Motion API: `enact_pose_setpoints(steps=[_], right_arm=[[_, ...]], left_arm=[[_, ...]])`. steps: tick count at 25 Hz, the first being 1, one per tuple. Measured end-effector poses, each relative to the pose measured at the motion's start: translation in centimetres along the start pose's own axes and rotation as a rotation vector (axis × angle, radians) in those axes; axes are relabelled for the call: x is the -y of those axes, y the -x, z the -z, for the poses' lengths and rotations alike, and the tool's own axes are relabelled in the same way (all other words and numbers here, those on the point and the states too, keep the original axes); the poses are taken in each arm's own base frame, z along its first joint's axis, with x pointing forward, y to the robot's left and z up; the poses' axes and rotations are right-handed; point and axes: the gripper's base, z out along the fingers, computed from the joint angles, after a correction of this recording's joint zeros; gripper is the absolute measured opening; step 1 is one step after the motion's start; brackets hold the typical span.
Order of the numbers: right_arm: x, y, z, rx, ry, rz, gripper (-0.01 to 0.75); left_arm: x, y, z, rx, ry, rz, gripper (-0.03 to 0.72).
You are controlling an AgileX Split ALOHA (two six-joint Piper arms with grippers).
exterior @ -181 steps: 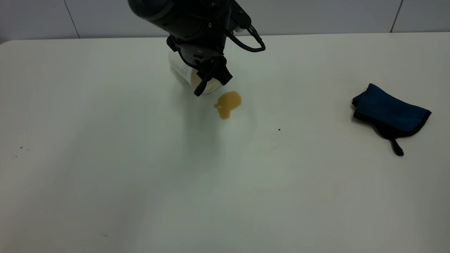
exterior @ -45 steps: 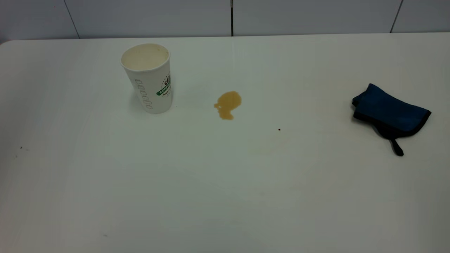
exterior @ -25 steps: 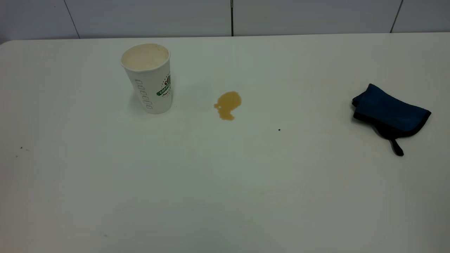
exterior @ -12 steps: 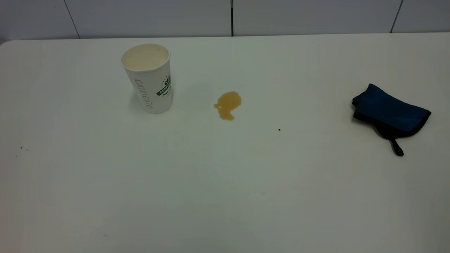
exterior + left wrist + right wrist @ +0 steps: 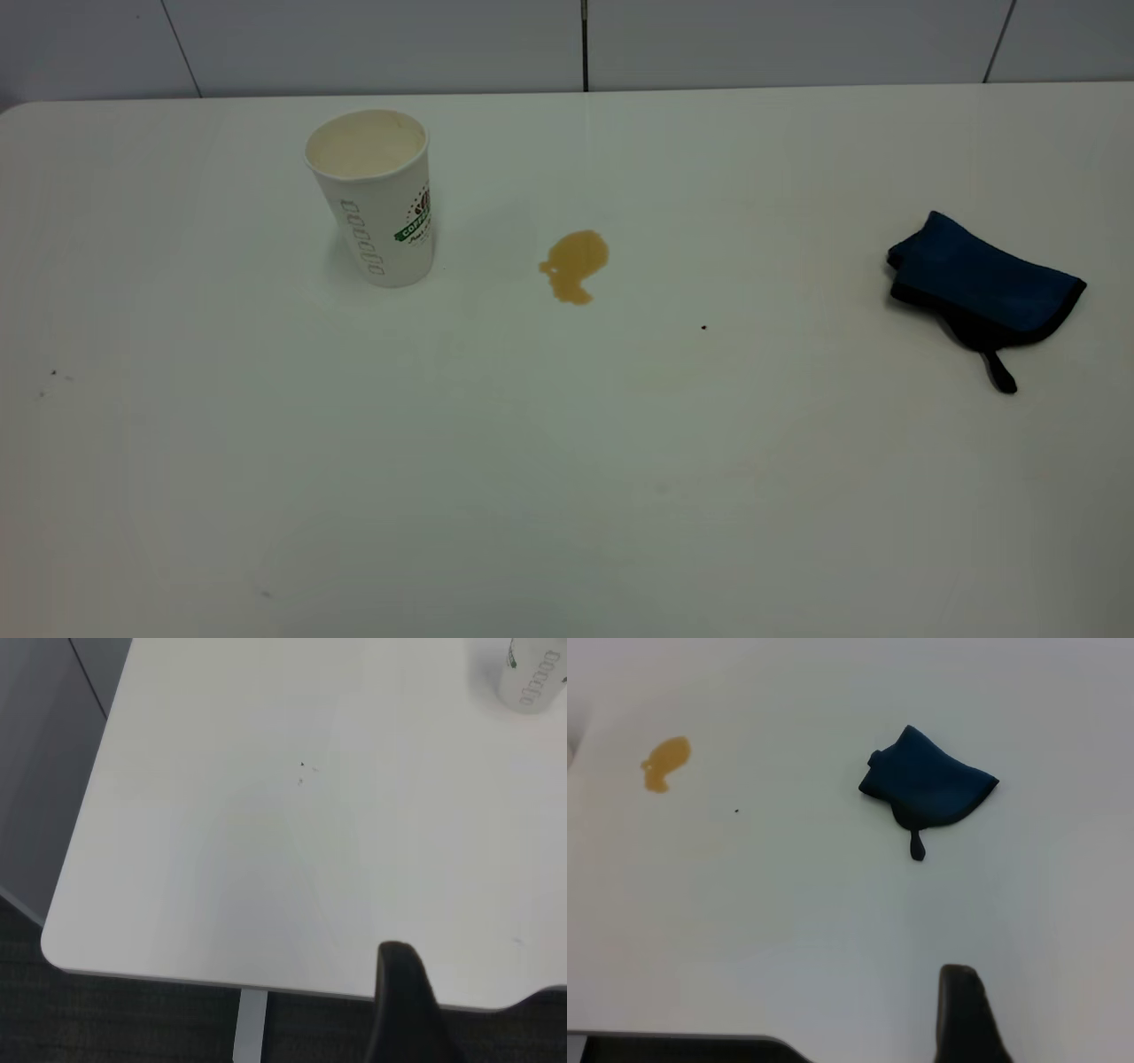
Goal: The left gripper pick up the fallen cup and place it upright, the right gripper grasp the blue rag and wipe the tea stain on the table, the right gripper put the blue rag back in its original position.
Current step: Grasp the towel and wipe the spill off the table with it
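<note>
Spanning your view, the table [image 5: 567,496] carries the blue rag [image 5: 983,285] at right, the cup [image 5: 376,199] upright at left, the tea stain [image 5: 574,264] between; your tools' grip cannot be told.

Exterior camera: high, looking steeply down across the tabletop [image 5: 567,496] toward the far wall. My left wrist camera sits well back above the tabletop's left edge, catching the cup [image 5: 532,678] that the exterior view also shows. My right wrist camera hangs high over the right side; shares blue rag [image 5: 928,787] and tea stain [image 5: 664,763] with the exterior.
</note>
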Motion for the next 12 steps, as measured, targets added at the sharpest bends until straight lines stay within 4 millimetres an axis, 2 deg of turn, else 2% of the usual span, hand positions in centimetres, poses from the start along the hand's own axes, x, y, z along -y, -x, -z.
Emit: enact_pose_setpoints(steps=[4, 7, 12], right_arm=[[-0.3, 0.1, 0.0, 0.009, 0.033, 0.018, 0.495], [-1.0, 1.4, -0.6, 0.006, 0.098, 0.077, 0.544], [-2.1, 4.5, -4.9, -0.092, 0.178, 0.129, 0.65]], left_arm=[[0.0, 0.0, 0.0, -0.001, 0.0, 0.0, 0.472], [0.0, 0.0, 0.0, -0.002, 0.0, 0.0, 0.472], [0.0, 0.0, 0.0, -0.002, 0.0, 0.0, 0.472]])
